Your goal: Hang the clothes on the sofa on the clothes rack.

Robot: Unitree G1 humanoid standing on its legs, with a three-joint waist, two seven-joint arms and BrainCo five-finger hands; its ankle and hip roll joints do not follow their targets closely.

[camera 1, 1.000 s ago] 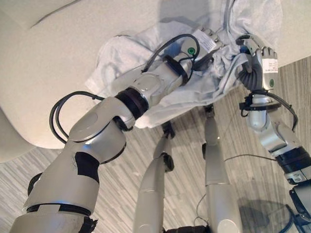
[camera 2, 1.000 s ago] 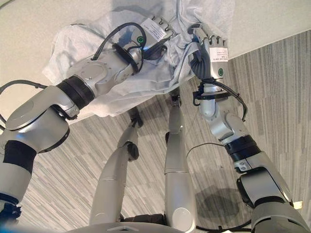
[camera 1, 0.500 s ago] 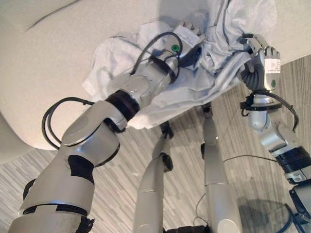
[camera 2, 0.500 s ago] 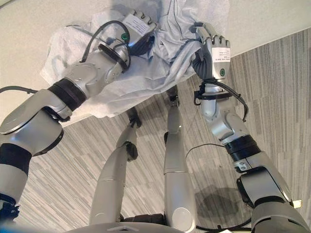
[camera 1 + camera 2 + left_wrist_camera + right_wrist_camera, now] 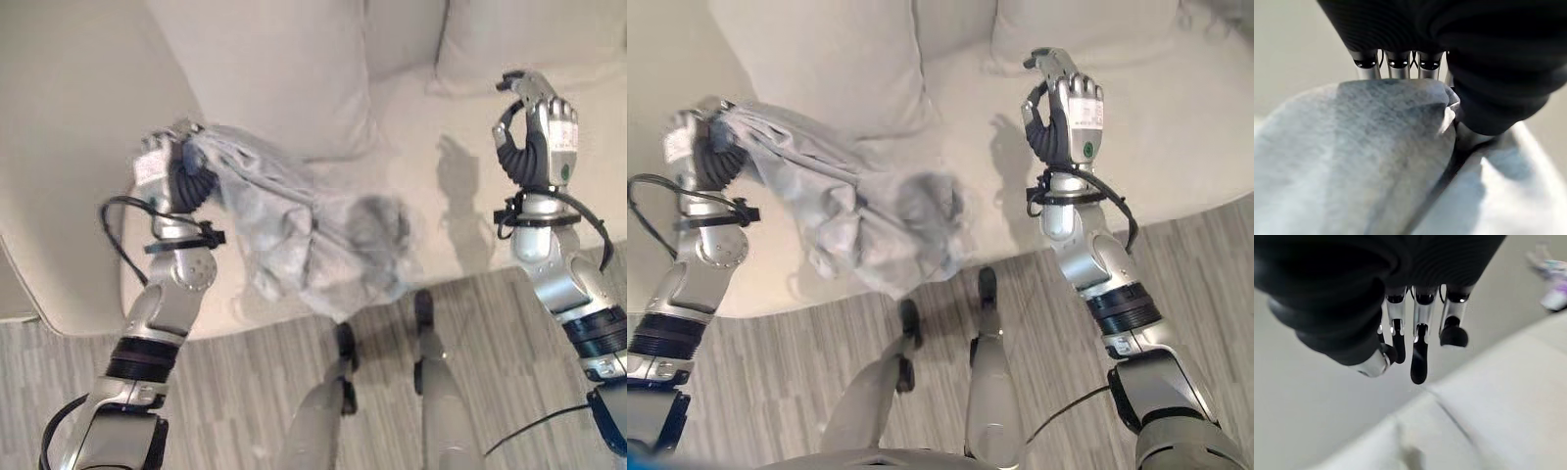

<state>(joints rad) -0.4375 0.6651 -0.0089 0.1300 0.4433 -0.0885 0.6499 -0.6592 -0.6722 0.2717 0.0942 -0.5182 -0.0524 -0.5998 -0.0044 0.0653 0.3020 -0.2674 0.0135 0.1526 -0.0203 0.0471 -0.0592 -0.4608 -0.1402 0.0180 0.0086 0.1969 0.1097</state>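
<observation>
A light grey garment (image 5: 304, 230) hangs in a bunched drape from my left hand (image 5: 162, 168), which is raised at the left above the sofa's front edge. That hand's fingers (image 5: 1393, 62) are curled round a fold of the cloth (image 5: 1371, 147). The garment's lower end trails down in front of the sofa seat (image 5: 460, 220). My right hand (image 5: 542, 125) is held up at the right over the seat, apart from the cloth. Its fingers (image 5: 1419, 333) are curled and hold nothing.
The cream sofa has a large back cushion (image 5: 274, 69) behind the garment and a second cushion (image 5: 519, 39) at the far right. Grey striped wood flooring (image 5: 245, 392) lies in front of the sofa.
The camera has tilted up to the sofa's back. My left hand has lifted the garment off the seat and swung left. My right hand has let go of the cloth and risen.
</observation>
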